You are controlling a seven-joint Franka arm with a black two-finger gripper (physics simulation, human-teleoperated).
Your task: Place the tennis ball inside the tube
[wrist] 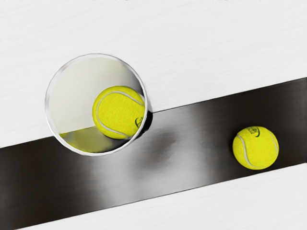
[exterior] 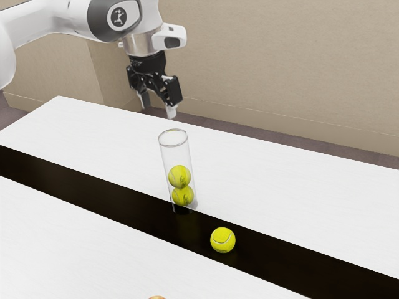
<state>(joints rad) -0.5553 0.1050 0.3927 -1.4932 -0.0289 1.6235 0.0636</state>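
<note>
Up high, a black gripper [exterior: 158,107] hanging with fingers apart, two balls [exterior: 179,177] inside the clear tube [exterior: 176,151], perhaps touching, the loose tennis ball [exterior: 222,240] on the dark strip [exterior: 280,254], nearer, toward the exterior view's right.

No words or numbers can be read. The arm [exterior: 65,15] bears a round badge [exterior: 118,17]: a dark figure on a pale disc, with no legible lettering. A small dark printed mark, too small to make out, stands on the loose tennis ball [wrist: 255,148], which lies on the dark strip [wrist: 192,158] between the long edges of the counter's [exterior: 299,187] strip. The upper ball [wrist: 117,112] inside the tube [exterior: 175,145] carries a similar mark, partly legible as a curved stroke only.
</note>
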